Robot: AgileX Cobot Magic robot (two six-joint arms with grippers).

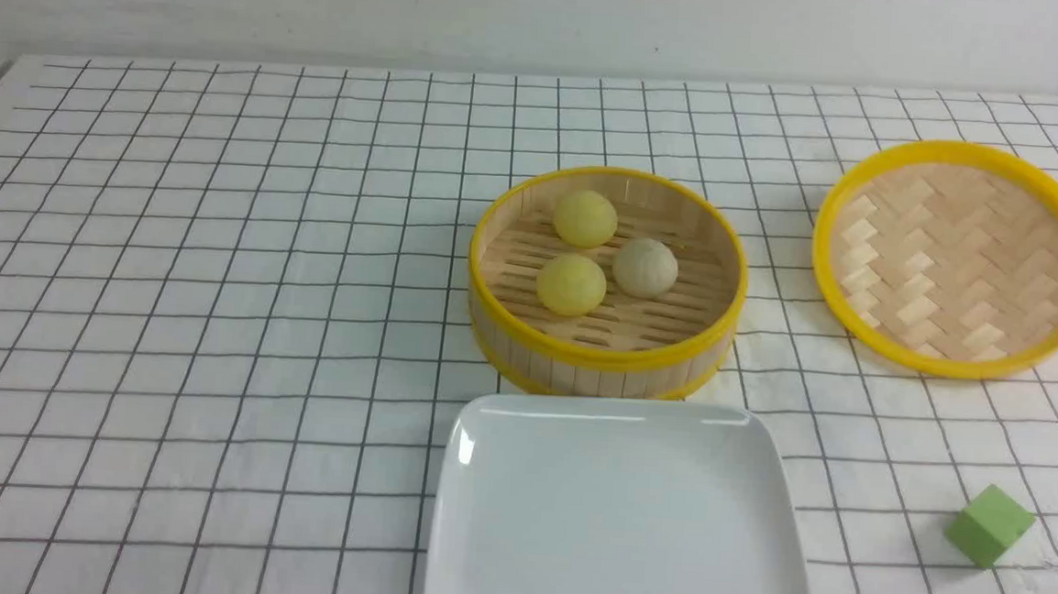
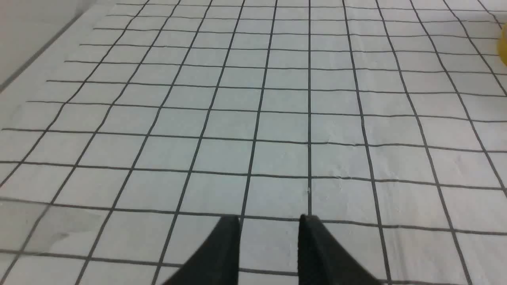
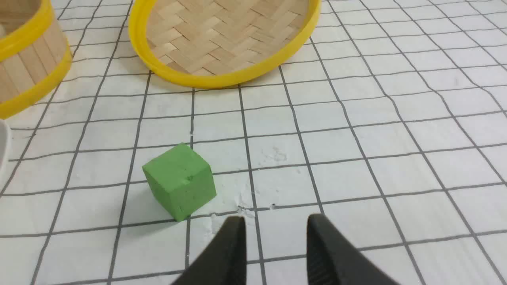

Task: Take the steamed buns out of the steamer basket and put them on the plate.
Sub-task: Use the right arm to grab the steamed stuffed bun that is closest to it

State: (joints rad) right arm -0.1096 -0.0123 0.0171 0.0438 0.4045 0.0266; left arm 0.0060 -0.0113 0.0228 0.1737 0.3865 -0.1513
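Three steamed buns lie in the steamer basket (image 1: pixel 600 371) at the table's middle: a pale yellow one (image 1: pixel 585 218) at the back, another pale yellow one (image 1: pixel 571 284) in front and a greyish beige one (image 1: pixel 646 267) to the right. The white plate (image 1: pixel 616 523) sits bare just in front of the basket. Neither arm shows in the front view. My left gripper (image 2: pixel 269 217) hangs open over bare checked cloth. My right gripper (image 3: pixel 276 217) is open too, empty, close to the green cube and well short of the basket wall (image 3: pixel 23 67).
A shallow yellow-rimmed woven lid (image 1: pixel 958 259) lies at the right back, also seen in the right wrist view (image 3: pixel 222 81). A green cube (image 1: pixel 988 525) sits at the front right, just beside my right fingertips (image 3: pixel 180 180). The plate's edge (image 3: pixel 3 146) shows in that view.
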